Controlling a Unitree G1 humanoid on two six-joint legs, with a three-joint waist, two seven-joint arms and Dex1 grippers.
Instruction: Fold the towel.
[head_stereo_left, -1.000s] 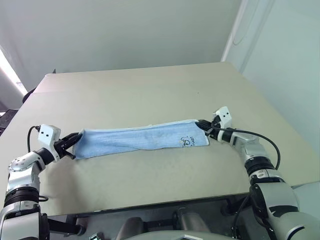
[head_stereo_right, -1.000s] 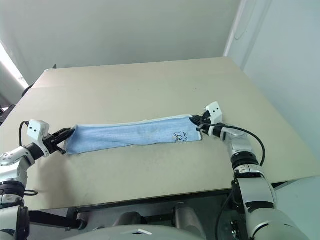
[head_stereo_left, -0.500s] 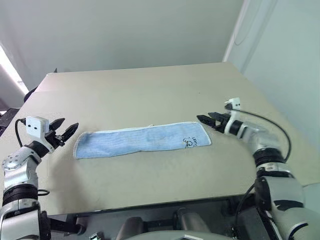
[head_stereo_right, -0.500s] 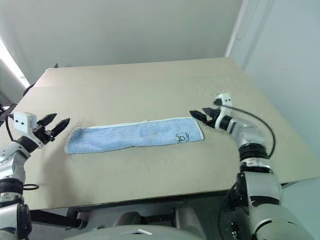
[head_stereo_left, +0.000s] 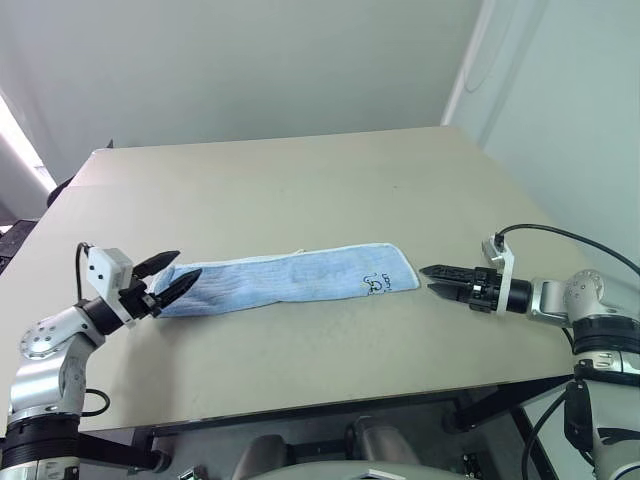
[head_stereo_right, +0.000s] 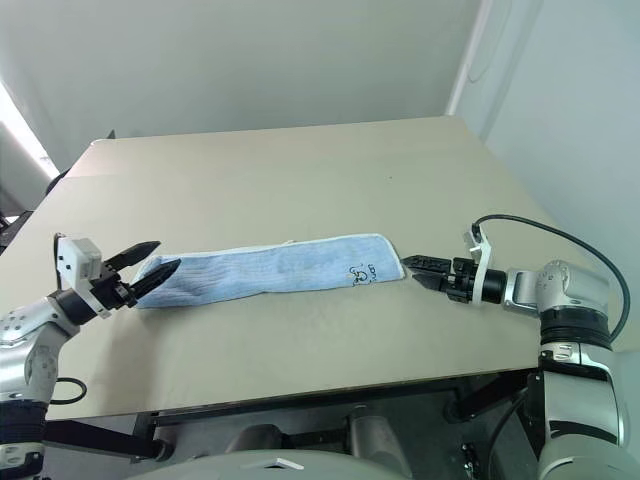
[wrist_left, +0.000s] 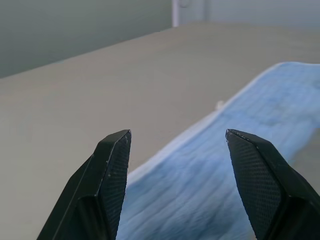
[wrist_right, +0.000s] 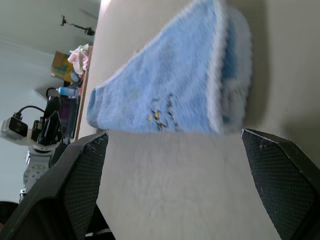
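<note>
The towel (head_stereo_left: 290, 275) is laid out as a long folded strip across the table (head_stereo_left: 300, 190) — nothing grips it. The left gripper (head_stereo_left: 172, 272) is partly open at one end, empty; the right gripper (head_stereo_left: 432, 279) is parted just off the other end — nothing held.

You have 1 marking to look at: a small dark printed emblem (head_stereo_left: 377, 284) near the right end of the long folded light-blue terry towel (head_stereo_left: 290, 279) with white stitched edging; its strokes resemble a few letters above a rounded figure, but you cannot make out any of them; you will find no readable text, number or brand elsewhere.
</note>
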